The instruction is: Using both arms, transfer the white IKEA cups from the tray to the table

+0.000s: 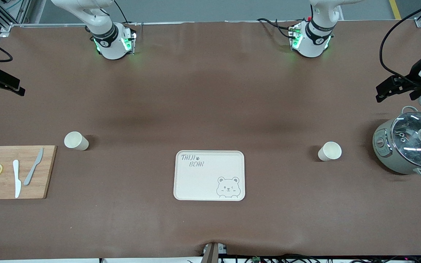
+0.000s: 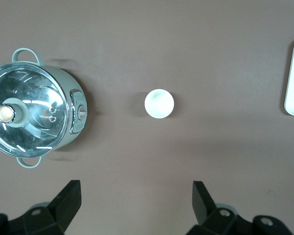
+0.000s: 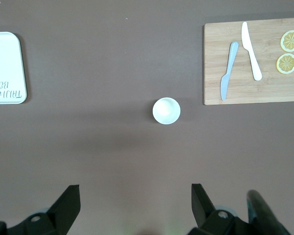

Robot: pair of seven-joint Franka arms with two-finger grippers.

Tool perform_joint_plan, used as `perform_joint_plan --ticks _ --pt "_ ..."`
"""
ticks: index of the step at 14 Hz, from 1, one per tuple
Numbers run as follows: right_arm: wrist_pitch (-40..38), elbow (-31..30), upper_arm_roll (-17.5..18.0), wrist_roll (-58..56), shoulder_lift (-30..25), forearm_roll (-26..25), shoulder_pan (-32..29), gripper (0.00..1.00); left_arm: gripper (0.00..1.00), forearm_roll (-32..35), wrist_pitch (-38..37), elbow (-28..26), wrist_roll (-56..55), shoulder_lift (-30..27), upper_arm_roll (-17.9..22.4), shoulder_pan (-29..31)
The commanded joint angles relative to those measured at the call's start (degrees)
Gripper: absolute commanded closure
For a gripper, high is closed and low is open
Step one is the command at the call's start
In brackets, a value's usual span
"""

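Nearest the camera, the tray (image 1: 210,176) lies bare at mid-worktop (image 1: 210,91); both white cups already stand upright on the worktop, one (image 1: 76,141) beside the cutting board (image 1: 15,171) with its two knives and lemon slices, one (image 1: 330,151) near the glass-lidded pot (image 1: 409,146). The right end effector (image 1: 0,84) and left end effector (image 1: 397,87) hang over the worktop's ends, jaws fully spread, holding nothing. Remaining risk, as a judgement: any further descent or sweep could tip a light cup or strike the pot's lid.

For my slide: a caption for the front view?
Bear tray empty, both white cups standing on the table.
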Motion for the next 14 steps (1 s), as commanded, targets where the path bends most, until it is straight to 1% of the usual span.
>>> perform_joint_plan --ticks 1,3,11,14 --pt "0.15 -0.01 0.05 -0.51 -0.71 -1.51 0.05 0.0 0.0 -1.15 -0.75 1.34 1.12 0.53 -0.05 0.21" --pt "0.15 -0.01 0.14 -0.51 -0.71 -2.48 0.14 0.0 0.0 -1.15 -0.75 1.34 1.12 0.53 -0.05 0.22" --pt "0.15 -0.01 -0.04 -0.42 -0.53 -1.78 -0.39 0.0 0.0 -0.98 -0.84 1.61 0.42 1.06 -0.05 0.22" --pt "0.15 -0.01 -0.04 -0.33 -0.53 -1.78 -0.39 0.0 0.0 -0.98 -0.84 2.75 0.24 1.85 -0.14 0.13"
